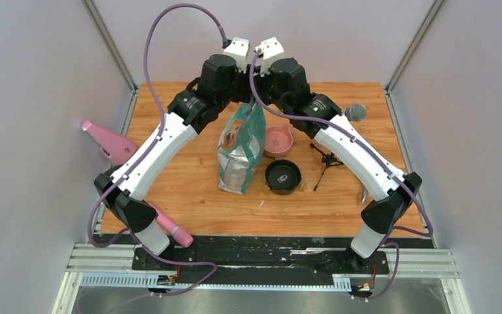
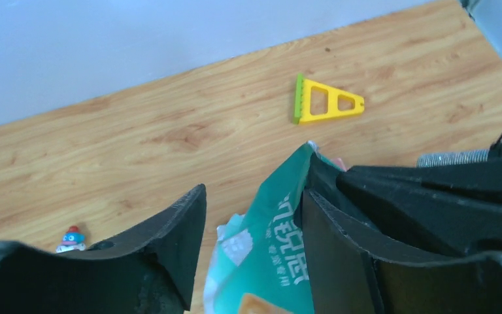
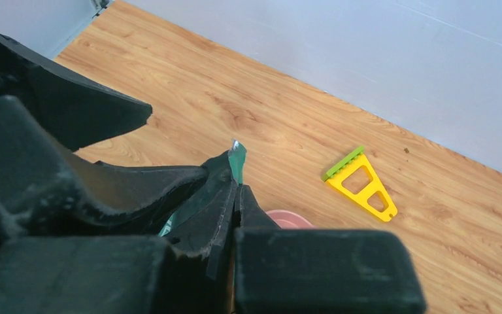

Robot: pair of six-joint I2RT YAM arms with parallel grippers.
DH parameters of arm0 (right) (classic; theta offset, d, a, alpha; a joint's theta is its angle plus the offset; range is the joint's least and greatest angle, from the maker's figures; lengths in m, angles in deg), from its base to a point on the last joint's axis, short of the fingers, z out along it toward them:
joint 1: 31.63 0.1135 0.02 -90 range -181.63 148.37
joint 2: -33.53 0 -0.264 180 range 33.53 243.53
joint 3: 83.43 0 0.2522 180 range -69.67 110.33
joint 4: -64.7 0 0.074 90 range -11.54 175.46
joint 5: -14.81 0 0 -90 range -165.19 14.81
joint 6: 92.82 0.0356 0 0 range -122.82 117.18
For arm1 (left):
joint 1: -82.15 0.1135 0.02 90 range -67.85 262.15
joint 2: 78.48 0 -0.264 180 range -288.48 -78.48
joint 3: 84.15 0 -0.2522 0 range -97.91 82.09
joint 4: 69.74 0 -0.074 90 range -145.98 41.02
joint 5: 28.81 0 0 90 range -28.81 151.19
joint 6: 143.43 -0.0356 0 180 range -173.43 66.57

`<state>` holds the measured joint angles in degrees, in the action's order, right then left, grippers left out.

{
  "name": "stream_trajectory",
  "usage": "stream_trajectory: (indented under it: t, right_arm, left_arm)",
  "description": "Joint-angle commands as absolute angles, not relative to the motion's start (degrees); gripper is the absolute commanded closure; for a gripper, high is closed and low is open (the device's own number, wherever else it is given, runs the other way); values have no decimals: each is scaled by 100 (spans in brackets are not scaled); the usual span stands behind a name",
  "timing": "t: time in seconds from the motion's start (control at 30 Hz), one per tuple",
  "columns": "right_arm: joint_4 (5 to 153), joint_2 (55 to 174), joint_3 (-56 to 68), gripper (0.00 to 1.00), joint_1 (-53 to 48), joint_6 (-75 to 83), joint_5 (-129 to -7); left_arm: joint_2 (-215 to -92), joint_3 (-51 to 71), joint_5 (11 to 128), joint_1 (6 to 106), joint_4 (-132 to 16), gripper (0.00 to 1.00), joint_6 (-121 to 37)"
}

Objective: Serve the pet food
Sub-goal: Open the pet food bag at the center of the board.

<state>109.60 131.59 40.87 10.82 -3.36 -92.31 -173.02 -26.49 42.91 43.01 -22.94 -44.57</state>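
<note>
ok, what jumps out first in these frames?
The teal-green bag stands at the middle of the table with both grippers at its top edge: the right gripper pinched shut on it, the left gripper open around it. Just right of the bag sit a pink bowl and, nearer, a black bowl, both looking empty.

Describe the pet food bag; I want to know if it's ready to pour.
The pet food bag is teal-green and white film printed with a dog, standing upright on the table, left of the pink bowl and black bowl. The right gripper pinches its top edge; the open left gripper straddles the top. No kibble shows.
</note>
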Motion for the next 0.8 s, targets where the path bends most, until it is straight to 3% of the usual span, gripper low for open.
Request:
stream_trajectory:
  t: [0.0,0.2,0.3,0.6,0.77]
  right_arm:
    - [10710,12847,3978,100,1003,-437,-8769]
    - [10584,12804,3936,100,993,-400,-8462]
    - [10571,12827,3915,100,994,-398,-8465]
    - [10299,12665,3692,100,965,-344,-8473]
    - [10142,12542,3501,100,834,-53,-8281]
  left_arm:
    - [-16999,-2863,4909,4269,-1940,33,-4398]
    - [-17186,-2933,4631,4273,-1662,19,-4127]
    - [-17264,-3072,4381,4276,-1545,18,-3912]
    - [-16555,-2604,4035,4307,-2285,1,-3538]
    - [-16494,-2473,4521,4565,-2435,0,-3124]
